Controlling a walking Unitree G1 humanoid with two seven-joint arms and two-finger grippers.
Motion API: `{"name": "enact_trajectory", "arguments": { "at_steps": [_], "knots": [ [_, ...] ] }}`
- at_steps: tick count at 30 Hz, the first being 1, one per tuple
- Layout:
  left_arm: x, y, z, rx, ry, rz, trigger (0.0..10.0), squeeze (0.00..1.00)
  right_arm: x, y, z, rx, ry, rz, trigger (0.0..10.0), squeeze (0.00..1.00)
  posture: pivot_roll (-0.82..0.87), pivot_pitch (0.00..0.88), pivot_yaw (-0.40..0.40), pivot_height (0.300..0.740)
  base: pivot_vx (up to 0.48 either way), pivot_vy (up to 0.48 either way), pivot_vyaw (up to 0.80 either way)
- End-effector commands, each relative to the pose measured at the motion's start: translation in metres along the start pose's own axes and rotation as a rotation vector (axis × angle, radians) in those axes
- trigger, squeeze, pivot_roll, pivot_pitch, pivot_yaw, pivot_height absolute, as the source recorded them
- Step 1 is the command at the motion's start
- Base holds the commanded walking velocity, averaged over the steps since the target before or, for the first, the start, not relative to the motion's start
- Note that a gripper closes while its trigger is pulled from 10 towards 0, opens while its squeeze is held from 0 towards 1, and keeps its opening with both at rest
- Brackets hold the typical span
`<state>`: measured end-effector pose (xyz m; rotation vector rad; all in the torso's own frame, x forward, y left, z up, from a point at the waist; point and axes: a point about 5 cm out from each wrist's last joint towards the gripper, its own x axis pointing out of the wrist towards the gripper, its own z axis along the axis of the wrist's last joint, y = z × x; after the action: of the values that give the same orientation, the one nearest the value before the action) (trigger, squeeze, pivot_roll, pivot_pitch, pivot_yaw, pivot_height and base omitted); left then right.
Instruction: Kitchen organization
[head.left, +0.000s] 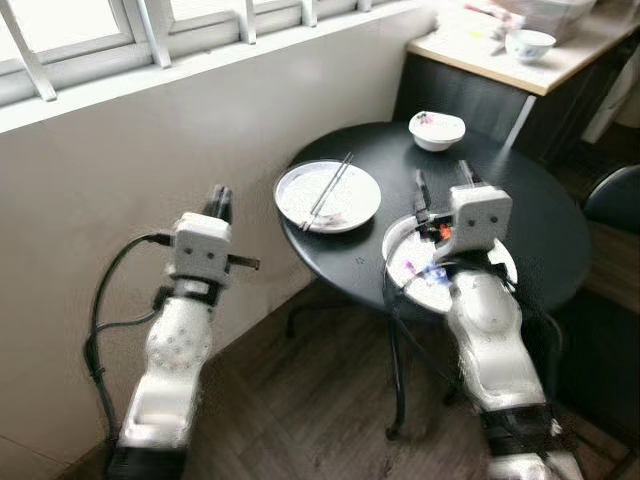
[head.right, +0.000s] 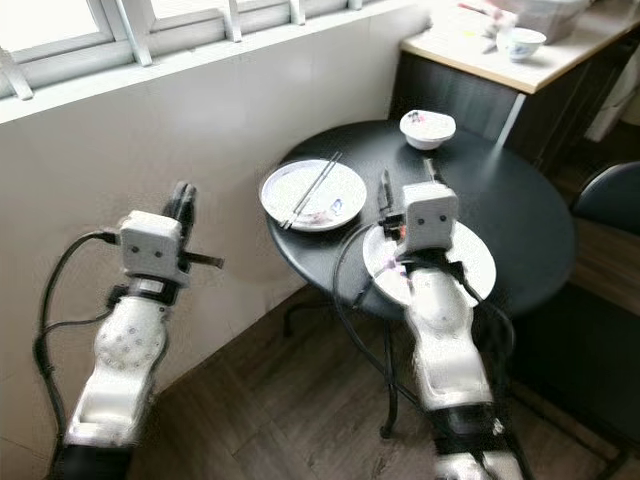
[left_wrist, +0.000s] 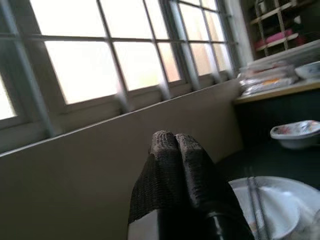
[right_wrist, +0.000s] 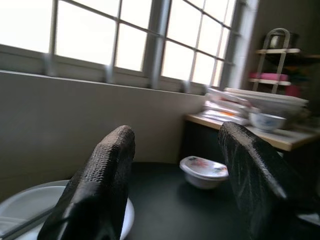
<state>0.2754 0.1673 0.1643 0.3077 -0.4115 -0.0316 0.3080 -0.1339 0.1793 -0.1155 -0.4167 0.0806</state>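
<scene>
A round black table (head.left: 540, 225) stood beside a white wall (head.left: 150, 160) under a row of windows (left_wrist: 125, 60). Three pieces of tableware rested on it. A white plate (head.left: 352, 196) lay at the wall-side edge, with a pair of chopsticks (head.left: 328, 190) laid diagonally across it. A second white plate (head.right: 478, 262) lay at the near edge, largely covered by the right arm. A small white bowl (head.left: 437, 130) with a coloured pattern inside stood at the far edge, well apart from both plates.

The right gripper (right_wrist: 177, 175) was held above the table, over the second plate, with its two black fingers spread wide and nothing between them. In the right wrist view the small bowl appeared between the fingers, farther along the table and untouched.

The left gripper (left_wrist: 175, 150) was raised off the table's edge, near the wall, with its fingers pressed together and empty. The plate with chopsticks lay just beyond it, toward the robot's right.

Behind the table, a light-topped counter (head.left: 560, 70) carried another bowl (head.left: 529, 44) and stacked items, blurred.
</scene>
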Motion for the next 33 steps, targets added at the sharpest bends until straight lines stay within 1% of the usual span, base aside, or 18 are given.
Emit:
{"name": "enact_trajectory", "arguments": {
  "at_steps": [1,3,4,5,9,12,15,17,20,21,23,24,25,27,28,29,30,33],
  "knots": [
    [0.002,-0.010,0.002,-0.026,-0.005,-0.024,10.0,0.00,-0.002,-0.014,-0.002,-0.038,0.012,-0.037,10.0,0.00,-0.04,0.000,-0.033,0.740,0.000,0.000,0.00],
    [0.002,-0.011,0.002,-0.026,-0.006,-0.026,10.0,0.00,-0.002,-0.014,-0.003,-0.032,0.018,-0.039,10.0,0.00,-0.04,0.000,-0.033,0.740,0.000,0.000,0.00],
    [0.002,-0.011,0.002,-0.026,-0.006,-0.028,10.0,0.00,-0.002,-0.014,-0.005,-0.004,0.040,-0.045,10.0,0.00,-0.04,0.000,-0.033,0.740,0.000,0.000,-0.80],
    [0.002,-0.011,0.002,-0.025,-0.005,-0.028,10.0,0.00,-0.002,-0.014,-0.006,-0.001,0.044,-0.049,10.0,0.00,-0.04,0.000,-0.033,0.740,0.000,0.000,-0.80],
    [0.002,-0.011,0.002,-0.024,-0.005,-0.027,10.0,0.00,-0.001,-0.015,-0.003,-0.026,0.023,-0.044,10.0,0.00,-0.04,0.000,-0.033,0.740,0.000,0.000,-0.80],
    [0.002,-0.011,0.001,-0.022,-0.003,-0.028,10.0,0.00,-0.001,-0.016,-0.008,-0.004,0.065,-0.061,10.0,0.00,-0.04,0.000,-0.034,0.740,0.000,0.000,0.00],
    [0.002,-0.011,0.001,-0.019,0.000,-0.029,10.0,0.00,0.000,-0.022,-0.014,0.060,0.114,-0.111,10.0,0.00,-0.04,0.000,-0.034,0.740,0.000,0.000,-0.80],
    [0.002,-0.011,0.001,-0.019,0.001,-0.028,10.0,0.00,0.000,-0.023,-0.014,0.053,0.110,-0.110,10.0,0.00,-0.04,0.000,-0.034,0.740,0.000,0.000,-0.80],
    [0.002,-0.011,0.000,-0.017,0.005,-0.028,10.0,0.00,0.000,-0.025,-0.016,0.064,0.132,-0.126,10.0,0.00,-0.04,0.000,-0.034,0.740,0.000,0.000,-0.80],
    [0.002,-0.011,0.000,-0.016,0.007,-0.029,10.0,0.00,-0.001,-0.028,-0.022,0.101,0.174,-0.152,10.0,0.00,-0.04,0.000,-0.034,0.740,0.000,0.000,-0.61],
    [0.001,-0.011,-0.001,-0.015,0.009,-0.031,10.0,0.00,-0.003,-0.030,-0.032,0.144,0.249,-0.173,10.0,0.00,-0.04,0.000,-0.034,0.740,0.000,0.000,0.00],
    [0.001,-0.012,-0.001,-0.015,0.011,-0.031,10.0,0.00,-0.006,-0.031,-0.041,0.180,0.319,-0.188,10.0,0.00,-0.04,0.000,-0.034,0.740,0.000,0.000,0.00],
    [0.001,-0.012,-0.001,-0.014,0.011,-0.032,10.0,0.00,-0.007,-0.031,-0.045,0.194,0.348,-0.190,10.0,0.00,-0.04,0.000,-0.034,0.740,0.000,0.000,0.00],
    [0.001,-0.011,-0.001,-0.011,0.013,-0.032,10.0,0.00,-0.012,-0.029,-0.057,0.287,0.441,-0.191,10.0,0.00,-0.04,0.000,-0.034,0.740,0.000,0.000,0.00],
    [0.001,-0.011,-0.001,-0.011,0.013,-0.032,10.0,0.00,-0.012,-0.029,-0.057,0.287,0.441,-0.191,10.0,0.00,-0.04,0.000,-0.034,0.740,0.000,0.000,0.00],
    [0.001,-0.011,-0.001,-0.009,0.015,-0.032,10.0,0.00,-0.014,-0.027,-0.062,0.341,0.479,-0.188,10.0,0.00,-0.04,0.000,-0.034,0.740,0.000,0.000,0.00],
    [0.001,-0.012,-0.002,-0.008,0.017,-0.032,10.0,0.00,-0.016,-0.023,-0.067,0.415,0.529,-0.176,10.0,0.00,-0.04,0.000,-0.034,0.740,0.000,0.000,0.00],
    [0.001,-0.012,-0.002,-0.008,0.018,-0.034,10.0,0.00,-0.017,-0.018,-0.071,0.486,0.576,-0.143,10.0,0.00,-0.04,0.000,-0.034,0.740,0.000,0.000,0.00]
  ]
}}
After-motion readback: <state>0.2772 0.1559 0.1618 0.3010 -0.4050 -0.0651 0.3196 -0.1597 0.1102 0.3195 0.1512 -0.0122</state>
